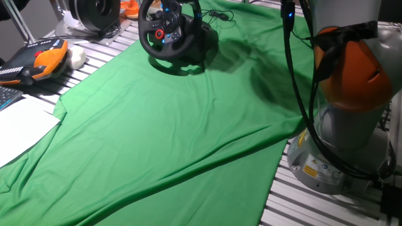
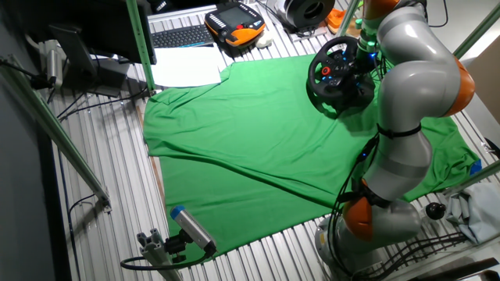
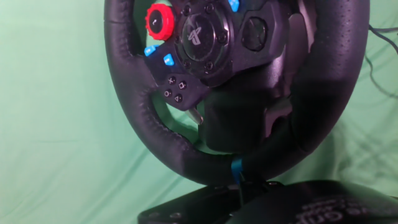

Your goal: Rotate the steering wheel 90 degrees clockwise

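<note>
Black steering wheel (image 1: 164, 32), one only, on one green cloth (image 1: 169, 125).

A green cloth (image 2: 266, 148) covers a slatted metal table (image 2: 101, 156) framed by green posts (image 2: 139, 39).

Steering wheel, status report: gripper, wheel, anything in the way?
Gripper at the wheel, open or shut unknown. Steering wheel upright on green cloth, blue rim mark at bottom. Nothing blocking in hand view.

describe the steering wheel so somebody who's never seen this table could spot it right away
Find the big green cloth covering the table; at its far edge stands a black, thick-rimmed round racing wheel on a black base. Unlike the hollow black-and-silver drum nearby, its hub carries red and blue buttons.
</note>
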Robot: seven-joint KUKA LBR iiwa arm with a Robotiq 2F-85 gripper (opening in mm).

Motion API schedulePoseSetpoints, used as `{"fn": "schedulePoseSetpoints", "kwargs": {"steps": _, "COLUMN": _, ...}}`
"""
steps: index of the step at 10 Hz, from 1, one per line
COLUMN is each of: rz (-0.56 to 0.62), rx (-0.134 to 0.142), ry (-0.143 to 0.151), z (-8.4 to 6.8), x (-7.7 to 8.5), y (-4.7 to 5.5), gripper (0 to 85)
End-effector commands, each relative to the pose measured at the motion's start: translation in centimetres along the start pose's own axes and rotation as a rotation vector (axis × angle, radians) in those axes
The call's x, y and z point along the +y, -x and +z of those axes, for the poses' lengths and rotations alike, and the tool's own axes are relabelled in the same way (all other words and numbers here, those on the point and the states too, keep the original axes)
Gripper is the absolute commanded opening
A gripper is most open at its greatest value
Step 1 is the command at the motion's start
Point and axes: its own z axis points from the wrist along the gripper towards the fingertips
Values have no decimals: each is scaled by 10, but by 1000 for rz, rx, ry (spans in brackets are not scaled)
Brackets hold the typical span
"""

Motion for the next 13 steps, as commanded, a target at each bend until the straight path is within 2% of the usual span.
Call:
{"fn": "schedulePoseSetpoints", "kwargs": {"steps": 1, "rz": 0, "rx": -2, "ry": -1, "z": 2, "x": 1, "y": 1, "gripper": 0}}
{"fn": "schedulePoseSetpoints", "kwargs": {"steps": 3, "rz": 1, "rx": -6, "ry": -7, "z": 4, "x": 2, "y": 4, "gripper": 0}}
{"fn": "schedulePoseSetpoints", "kwargs": {"steps": 10, "rz": 6, "rx": -3, "ry": 10, "z": 17, "x": 3, "y": 6, "gripper": 0}}
{"fn": "schedulePoseSetpoints", "kwargs": {"steps": 11, "rz": 6, "rx": 4, "ry": 6, "z": 17, "x": 3, "y": 6, "gripper": 0}}
{"fn": "schedulePoseSetpoints", "kwargs": {"steps": 13, "rz": 12, "rx": 39, "ry": -6, "z": 13, "x": 4, "y": 6, "gripper": 0}}
